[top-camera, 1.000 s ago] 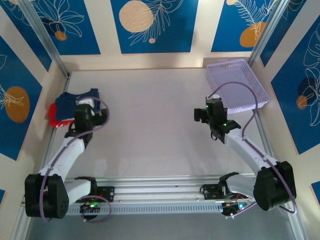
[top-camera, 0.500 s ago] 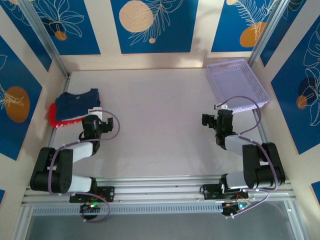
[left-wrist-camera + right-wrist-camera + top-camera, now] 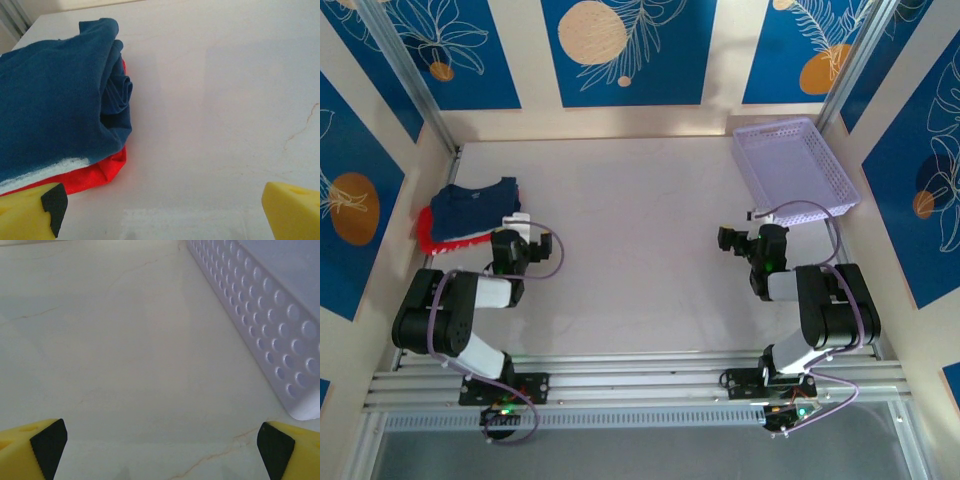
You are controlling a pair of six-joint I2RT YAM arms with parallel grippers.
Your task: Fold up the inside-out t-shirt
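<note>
While left end effector [image 3: 160,215] and right end effector [image 3: 160,447] gape | t-shirt [image 3: 50,100]: soft folded bundle

My left gripper [image 3: 525,243] hangs low over the table [image 3: 630,200], with its arm bent tight near its base. Just ahead of it and to its left lies the navy t-shirt [image 3: 470,203], folded into a pile on top of a red garment [image 3: 426,232] whose edge peeps out on the side nearer me. From above I cannot tell whether my gripper touches the pile. My right gripper [image 3: 742,238] also sits low, and the lavender basket [image 3: 795,165] stands just ahead, to its right.
</note>
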